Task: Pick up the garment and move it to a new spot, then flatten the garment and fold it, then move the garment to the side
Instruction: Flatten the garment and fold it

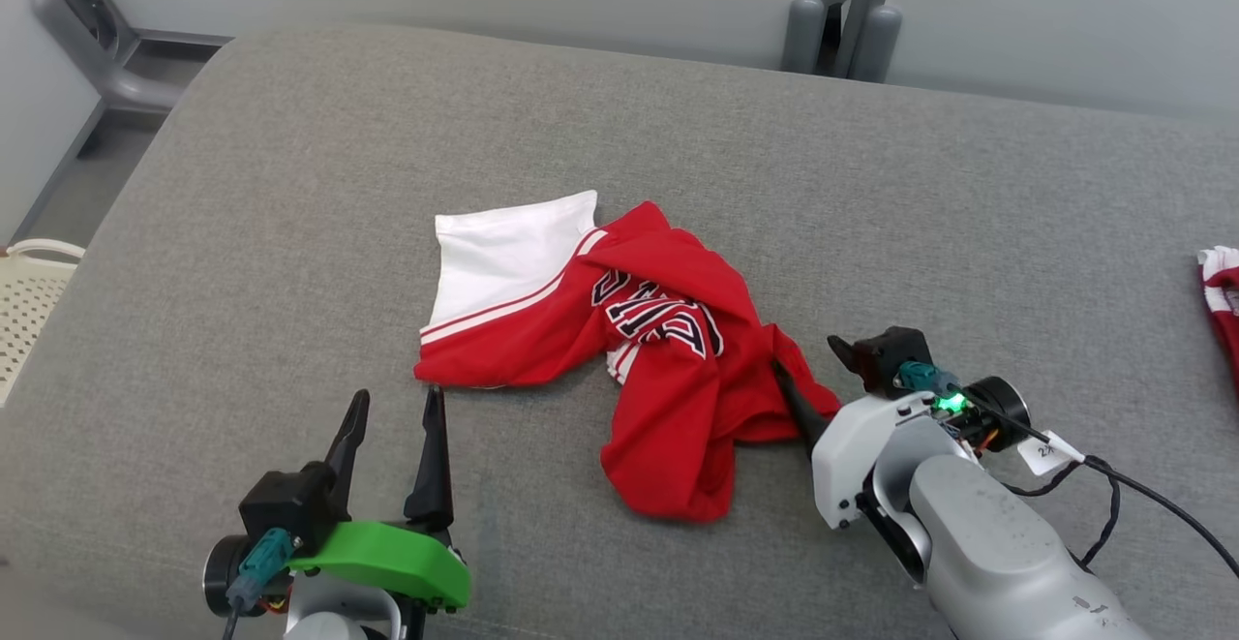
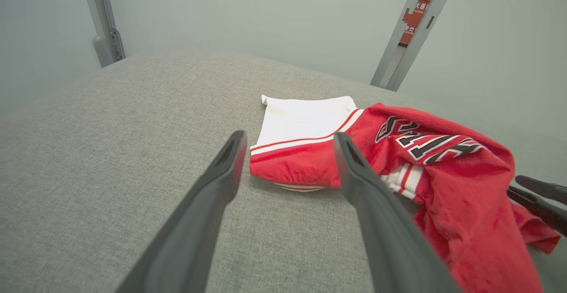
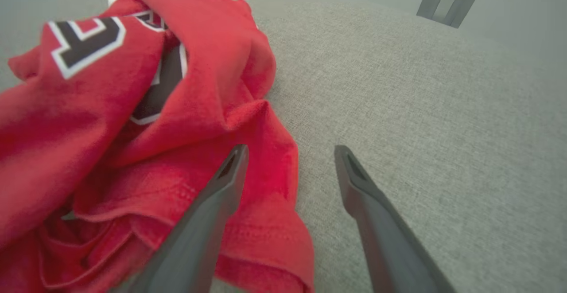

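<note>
Firstly, far to the left of the garment (image 1: 668, 408), beyond the edge of the grey cushion (image 1: 290, 185): a pale thing with many small holes (image 1: 24, 306), cut by the picture border. Cannot tell what exactly.

Next, the left claw (image 1: 398, 393), just below and left of the garment's lower-left corner, near but not touching. Released, both dark fingers spread wide, nothing between them. Behind the fingers, a green cover (image 1: 387, 558). Seen from the left wrist, this left claw (image 2: 290, 138) pointing toward the red and white end of the garment (image 2: 465, 186), tips short of the cloth, over the cushion (image 2: 110, 151).

Then the garment itself, about the middle of the cushion, crumpled, not flat. At its upper left a white part with red stripes, lying rather smooth. In the middle a red part with dark, white-edged letters, bunched and folded over. Toward the near side, a loose red lobe.

After that, the right claw (image 1: 803, 354), at the garment's right edge. Also released, fingers apart, grasping nothing. Seen from the right wrist, this right claw (image 3: 291, 149) with one finger over the red hem of the garment (image 3: 88, 129) and the other over bare cushion (image 3: 443, 107). Touching the cloth or only above it: cannot tell.

Lastly, well to the right of the garment, at the picture border: another red and white cloth (image 1: 1220, 301), partly visible.
</note>
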Controlling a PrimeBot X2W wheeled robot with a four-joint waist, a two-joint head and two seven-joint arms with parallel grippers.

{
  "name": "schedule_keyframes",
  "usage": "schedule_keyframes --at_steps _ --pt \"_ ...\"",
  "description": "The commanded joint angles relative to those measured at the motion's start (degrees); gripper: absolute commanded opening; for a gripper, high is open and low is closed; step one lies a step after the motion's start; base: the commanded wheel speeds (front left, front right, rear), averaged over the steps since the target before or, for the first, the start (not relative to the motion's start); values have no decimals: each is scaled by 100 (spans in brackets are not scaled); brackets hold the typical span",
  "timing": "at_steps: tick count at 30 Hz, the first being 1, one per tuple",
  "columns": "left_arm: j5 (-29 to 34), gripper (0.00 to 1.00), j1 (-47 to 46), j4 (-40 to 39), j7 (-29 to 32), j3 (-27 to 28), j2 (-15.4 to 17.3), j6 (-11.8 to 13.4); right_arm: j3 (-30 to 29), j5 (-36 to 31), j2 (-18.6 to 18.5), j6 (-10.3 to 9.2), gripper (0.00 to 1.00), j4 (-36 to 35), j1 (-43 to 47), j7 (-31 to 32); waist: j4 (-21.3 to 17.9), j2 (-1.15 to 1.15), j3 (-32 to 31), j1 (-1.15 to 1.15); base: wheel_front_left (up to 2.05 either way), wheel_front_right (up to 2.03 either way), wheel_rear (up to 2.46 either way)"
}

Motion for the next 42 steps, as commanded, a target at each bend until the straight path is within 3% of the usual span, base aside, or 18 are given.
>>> schedule_keyframes --at_steps 1,5,6,7,8,9,17,24,27,31,34,38,42 --pt "-3 100 -16 -8 9 4 41 24 11 14 -15 -9 100 55 89 35 100 0 74 0 0 0 0" --pt "-33 100 -51 9 -4 1 46 27 163 176 29 -9 100 176 95 186 230 0 106 0 0 0 0" --pt "-34 100 -53 15 -8 1 48 32 220 233 43 -9 56 190 98 208 258 0 104 0 0 0 0" --pt "-33 100 -52 17 -11 3 50 42 264 274 49 -9 31 197 86 219 272 0 102 0 0 0 0" --pt "-36 100 -47 21 -14 6 54 45 324 319 56 -9 6 214 65 261 289 0 95 0 0 0 0" --pt "-36 100 -44 23 -13 8 57 47 353 359 53 -9 0 224 34 264 301 0 90 0 0 0 0" --pt "-75 100 -77 31 -36 1 64 61 220 381 -354 -9 0 422 -636 201 315 0 86 0 0 0 0" --pt "-94 100 -127 85 -51 -70 25 12 -367 -144 -1299 -10 0 791 -1929 80 407 0 110 0 0 0 0" --pt "-94 100 -130 110 -65 -73 18 11 -612 -448 -1481 -9 0 889 -2385 -6 441 0 115 0 0 0 0" --pt "-99 100 -106 120 -73 -55 31 34 -831 -881 -1531 -9 0 906 -2721 -130 431 0 115 0 0 0 0" --pt "-106 100 -77 119 -81 -40 44 48 -1000 -1097 -1363 -9 0 869 -2639 -215 395 0 101 0 0 0 0" --pt "-110 100 -13 107 -84 -36 58 71 -1080 -1316 -1080 -9 0 679 -2176 -305 304 0 77 0 0 0 0" --pt "-113 100 42 76 -90 -32 79 100 -1009 -1353 -810 -9 0 40 -1360 -327 186 0 29 0 0 0 0"
